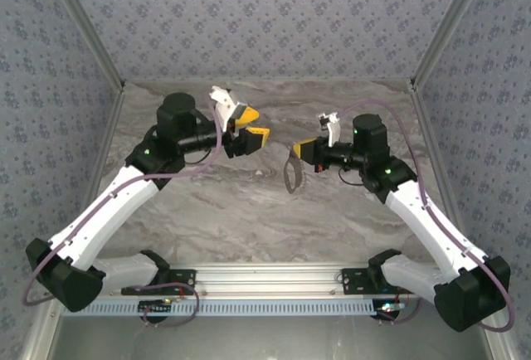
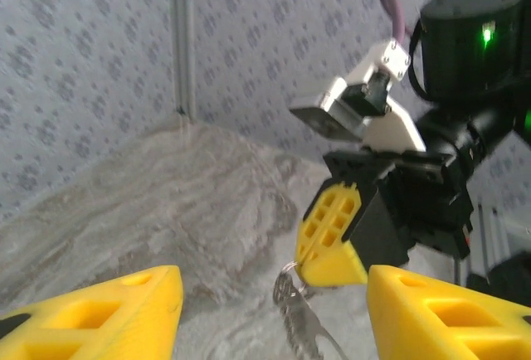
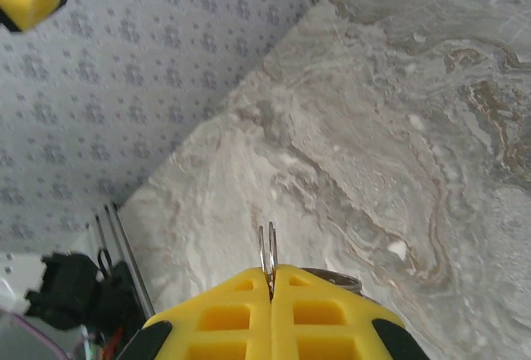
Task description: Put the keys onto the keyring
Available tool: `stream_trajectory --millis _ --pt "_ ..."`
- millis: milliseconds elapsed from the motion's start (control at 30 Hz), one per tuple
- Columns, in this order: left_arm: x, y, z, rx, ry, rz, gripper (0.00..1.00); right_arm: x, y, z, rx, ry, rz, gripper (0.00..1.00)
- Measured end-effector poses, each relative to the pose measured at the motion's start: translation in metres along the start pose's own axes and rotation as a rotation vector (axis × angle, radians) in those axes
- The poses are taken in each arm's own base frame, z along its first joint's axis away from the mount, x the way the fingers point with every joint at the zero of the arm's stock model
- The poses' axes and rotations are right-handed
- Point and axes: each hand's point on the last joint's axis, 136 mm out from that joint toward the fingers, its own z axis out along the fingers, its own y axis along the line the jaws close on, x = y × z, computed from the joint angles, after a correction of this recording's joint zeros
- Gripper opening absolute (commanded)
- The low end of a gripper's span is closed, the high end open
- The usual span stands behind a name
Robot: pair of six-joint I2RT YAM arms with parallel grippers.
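Observation:
My right gripper (image 1: 301, 147) is shut on a thin silver ring (image 3: 267, 248) that sticks out between its yellow fingertips. The grey keyring (image 1: 293, 174) dangles from that ring, above the marble table (image 1: 249, 211). In the left wrist view the keyring (image 2: 300, 320) hangs below the right gripper's fingers (image 2: 333, 235). My left gripper (image 1: 252, 126) stands open a short way left of the right one, facing it, with nothing between its fingers (image 2: 116, 314). I cannot make out the keys among the hanging metal; no red head is in view.
Patterned walls (image 1: 265, 12) close in the table at the back and both sides. A metal rail (image 1: 265, 281) with the arm bases runs along the near edge. Bare marble lies under and in front of both grippers.

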Motion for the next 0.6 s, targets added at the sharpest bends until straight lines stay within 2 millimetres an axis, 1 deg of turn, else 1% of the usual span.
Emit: stream_trajectory --millis 67,200,400,600 --pt "0.008 0.000 0.006 0.033 0.054 0.000 0.50 0.003 0.003 0.000 -0.004 0.031 -0.037 0.00" --pt "0.023 -0.004 0.017 0.107 0.136 -0.009 0.46 0.009 0.012 0.002 -0.036 0.081 -0.080 0.00" --pt "0.050 -0.014 0.025 0.217 0.227 -0.051 0.45 0.014 0.024 0.005 -0.090 0.124 -0.101 0.00" --pt "0.057 -0.022 0.025 0.281 0.250 -0.063 0.45 0.014 0.030 0.006 -0.127 0.133 -0.101 0.00"
